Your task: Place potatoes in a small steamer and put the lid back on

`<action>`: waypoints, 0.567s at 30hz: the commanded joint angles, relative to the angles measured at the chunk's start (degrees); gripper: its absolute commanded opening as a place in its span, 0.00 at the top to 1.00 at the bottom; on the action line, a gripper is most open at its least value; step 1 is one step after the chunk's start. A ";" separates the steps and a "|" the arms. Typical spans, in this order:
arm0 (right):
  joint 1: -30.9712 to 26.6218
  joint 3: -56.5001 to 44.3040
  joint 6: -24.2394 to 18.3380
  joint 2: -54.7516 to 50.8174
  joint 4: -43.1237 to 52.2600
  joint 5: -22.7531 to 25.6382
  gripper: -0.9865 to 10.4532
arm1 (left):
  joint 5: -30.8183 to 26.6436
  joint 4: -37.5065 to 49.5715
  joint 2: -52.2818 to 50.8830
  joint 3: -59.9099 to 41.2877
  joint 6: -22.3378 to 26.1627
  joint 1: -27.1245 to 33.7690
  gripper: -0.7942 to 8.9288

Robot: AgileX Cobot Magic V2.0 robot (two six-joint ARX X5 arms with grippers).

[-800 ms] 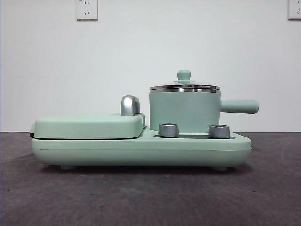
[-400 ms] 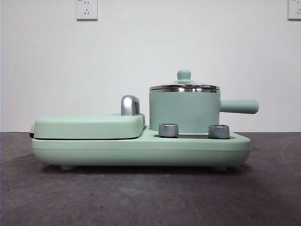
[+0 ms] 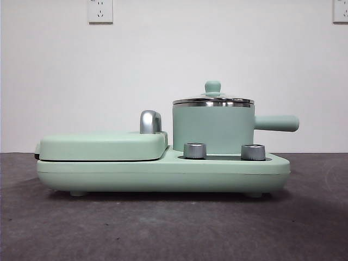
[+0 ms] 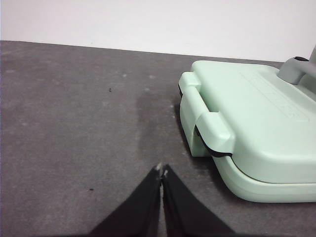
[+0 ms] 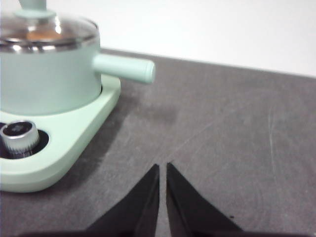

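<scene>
The small steamer (image 3: pixel 213 129) stands on the right side of a mint-green cooker base (image 3: pixel 163 174), its side handle (image 3: pixel 277 123) pointing right. The glass lid (image 3: pixel 213 100) sits on it, knob up. In the right wrist view the steamer (image 5: pixel 47 81) wears its lid (image 5: pixel 44 29), and an orange-brown shape, probably the potato (image 5: pixel 39 35), shows faintly through the glass. My right gripper (image 5: pixel 162 170) is shut and empty over the table beside the steamer's handle. My left gripper (image 4: pixel 161 171) is shut and empty over the table beside the griddle end.
A flat mint-green griddle cover (image 3: pixel 103 145) with a chrome handle (image 3: pixel 150 122) fills the base's left half; it also shows in the left wrist view (image 4: pixel 256 118). Two steel dials (image 3: pixel 195 150) (image 3: pixel 253 151) sit on the base front. The tabletop (image 3: pixel 163 228) is dark grey.
</scene>
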 commanded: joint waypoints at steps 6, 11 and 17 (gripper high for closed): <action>-0.37 -1.81 0.61 0.09 2.71 -0.22 0.90 | -0.13 0.48 -0.04 -1.14 -0.31 0.04 0.91; -0.37 -1.81 0.61 0.09 3.45 -0.22 0.90 | -0.13 0.48 -0.02 -1.14 -0.31 0.04 0.91; -0.37 -1.81 0.61 0.09 3.45 -0.22 0.90 | -0.13 0.48 -0.02 -1.14 -0.31 0.04 0.91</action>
